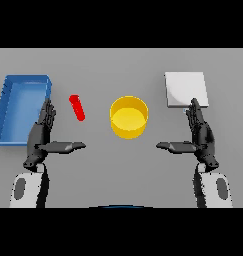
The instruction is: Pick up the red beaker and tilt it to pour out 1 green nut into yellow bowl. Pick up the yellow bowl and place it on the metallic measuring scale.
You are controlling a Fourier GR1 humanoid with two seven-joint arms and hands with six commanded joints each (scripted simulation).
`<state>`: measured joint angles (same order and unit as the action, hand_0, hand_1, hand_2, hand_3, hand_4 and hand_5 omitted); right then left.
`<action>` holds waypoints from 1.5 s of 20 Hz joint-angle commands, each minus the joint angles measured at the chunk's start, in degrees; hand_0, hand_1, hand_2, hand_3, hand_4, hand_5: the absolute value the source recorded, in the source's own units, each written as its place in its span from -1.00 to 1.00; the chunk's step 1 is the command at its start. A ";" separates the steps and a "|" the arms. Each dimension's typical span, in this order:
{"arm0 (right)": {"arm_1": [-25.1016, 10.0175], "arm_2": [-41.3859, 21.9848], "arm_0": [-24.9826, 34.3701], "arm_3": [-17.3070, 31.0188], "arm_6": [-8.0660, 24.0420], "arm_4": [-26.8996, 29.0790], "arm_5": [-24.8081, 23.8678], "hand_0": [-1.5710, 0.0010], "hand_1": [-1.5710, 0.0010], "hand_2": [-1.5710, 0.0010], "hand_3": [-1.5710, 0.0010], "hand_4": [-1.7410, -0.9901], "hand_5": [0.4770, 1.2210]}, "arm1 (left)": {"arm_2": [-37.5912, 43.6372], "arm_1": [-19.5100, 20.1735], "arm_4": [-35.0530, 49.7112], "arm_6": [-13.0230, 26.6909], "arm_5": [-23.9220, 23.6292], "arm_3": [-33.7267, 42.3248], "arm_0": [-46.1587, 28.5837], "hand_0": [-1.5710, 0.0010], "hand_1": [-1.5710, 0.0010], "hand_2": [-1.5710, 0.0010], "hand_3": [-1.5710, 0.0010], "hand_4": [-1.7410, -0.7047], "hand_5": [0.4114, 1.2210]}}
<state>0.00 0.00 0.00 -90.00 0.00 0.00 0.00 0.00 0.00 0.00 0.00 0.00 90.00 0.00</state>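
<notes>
A slim red beaker (77,107) lies tilted on the grey table, left of centre. The yellow bowl (128,117) stands in the middle, and I see nothing inside it. At the back right sits the metallic measuring scale (186,89), a pale square plate. My left hand (42,135) is open with straight fingers and thumb pointing inward, a little left of and nearer than the beaker, not touching it. My right hand (200,134) is open in a mirrored pose, just in front of the scale and right of the bowl. No green nut is visible.
A blue tray (8,107) with raised walls stands at the far left, right beside my left hand's fingertips. Grey tabletop stretches between the two hands in front of the bowl.
</notes>
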 commanded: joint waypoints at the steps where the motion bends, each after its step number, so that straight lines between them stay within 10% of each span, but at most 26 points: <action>1: 0.05 -0.06 -0.11 -0.09 -0.08 -0.01 -0.05 1.00 1.00 1.00 1.00 0.63 -0.51 | 0.07 0.08 0.09 -0.04 0.00 0.03 -0.05 1.00 1.00 1.00 1.00 0.25 -0.48; 6: 0.23 -0.49 -0.59 -0.73 0.11 -0.48 -0.38 1.00 1.00 1.00 1.00 0.63 -0.51 | 0.45 0.76 0.75 -0.73 0.74 0.40 -0.97 1.00 1.00 1.00 1.00 0.25 -0.48; 9: -2.27 -7.42 -6.59 -6.01 -8.98 -13.39 -2.81 1.00 1.00 1.00 1.00 0.64 -0.50 | -4.03 2.52 -5.74 -4.05 0.20 6.69 -7.09 1.00 1.00 1.00 1.00 0.25 -0.49; 15: -2.01 -8.90 -7.75 -7.89 -7.09 -15.78 -3.46 1.00 1.00 1.00 1.00 0.65 -0.51 | -5.36 2.99 -8.60 1.00 -0.75 7.24 -6.15 1.00 1.00 1.00 1.00 0.26 -0.51; 30: -1.95 -7.85 -7.32 -8.21 -6.65 -13.40 -2.53 1.00 1.00 1.00 1.00 0.34 -0.49 | 0.41 1.61 -9.81 -7.03 -4.46 -21.06 15.58 1.00 1.00 1.00 1.00 0.08 -0.45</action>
<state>-1.94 -7.86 -7.31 -98.22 -6.69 -13.40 -2.53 0.41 1.62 -9.81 -6.86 -4.47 68.95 15.62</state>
